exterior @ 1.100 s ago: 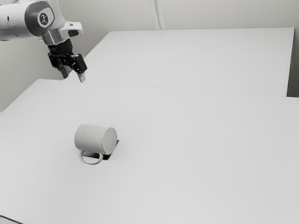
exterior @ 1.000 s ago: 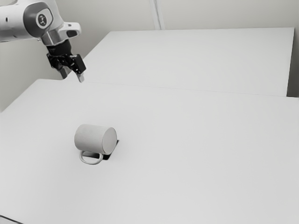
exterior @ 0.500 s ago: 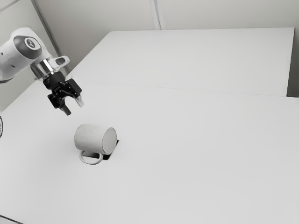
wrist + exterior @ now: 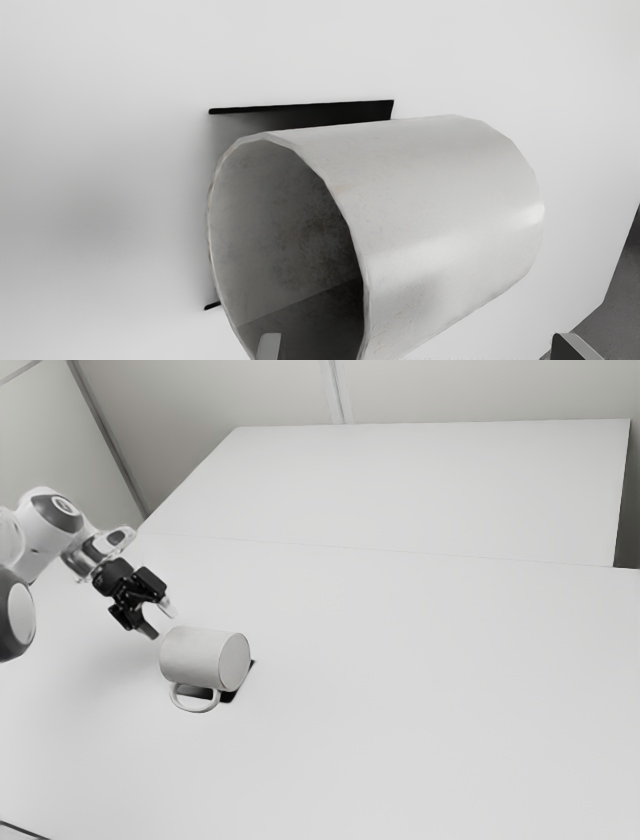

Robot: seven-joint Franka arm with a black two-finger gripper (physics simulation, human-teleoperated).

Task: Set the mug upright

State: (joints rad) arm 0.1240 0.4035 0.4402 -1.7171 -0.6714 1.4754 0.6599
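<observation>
My gripper stands open just off the mug's open end, toward the exterior view's left. The pale grey mug lies on its side, its base facing the exterior view's right and its handle on the near side. In the wrist view the mug shows its mouth, and my gripper has its fingertips wide apart. One fingertip overlaps the mouth opening, the other is beyond the mug's outer wall; contact cannot be told. The wrist view does not reveal the handle.
The white table carries a thin dark-edged flat piece beneath or beside the mug. Another white surface lies behind. A dark line crosses the exterior view's lower left corner.
My arm has come down in the exterior view, bringing the gripper from above the table's far left edge to beside the mug's mouth. The mug has kept its place.
</observation>
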